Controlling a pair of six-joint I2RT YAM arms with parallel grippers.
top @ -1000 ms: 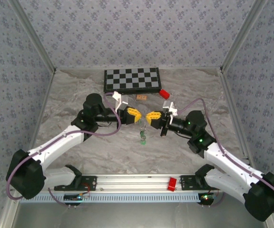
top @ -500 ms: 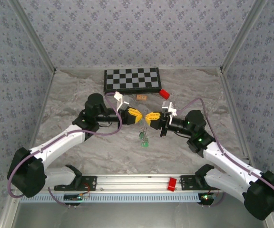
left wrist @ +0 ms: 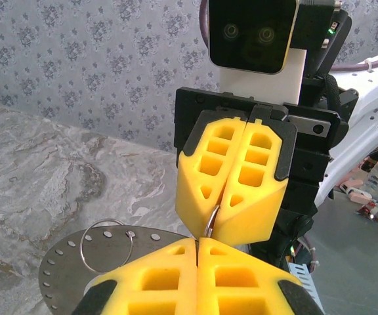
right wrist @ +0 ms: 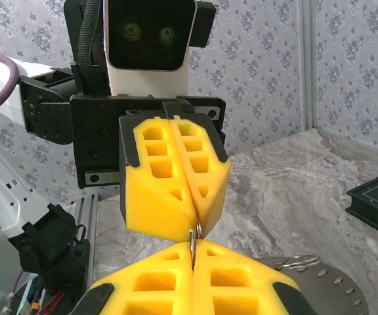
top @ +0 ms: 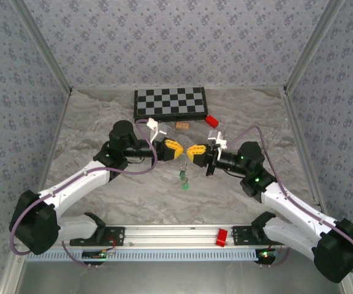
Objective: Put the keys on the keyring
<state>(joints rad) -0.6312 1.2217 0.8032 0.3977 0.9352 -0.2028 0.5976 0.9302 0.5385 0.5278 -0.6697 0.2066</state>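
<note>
Left hand (left wrist: 197,244) and right hand (right wrist: 192,252) meet tip to tip over the worktop (top: 84,116), on the near side of the checkerboard (top: 169,103). Both are clamped tight and appear to pinch the same thin wire of the keyring (left wrist: 210,222), which runs tip to tip. Keys (top: 184,179) are a bit farther from the checkerboard than the tips, green heads bunched. Hanging or lying, can't tell. Neither hand is nearer, and both are busy, so one likely has to let go to fetch a key.
</note>
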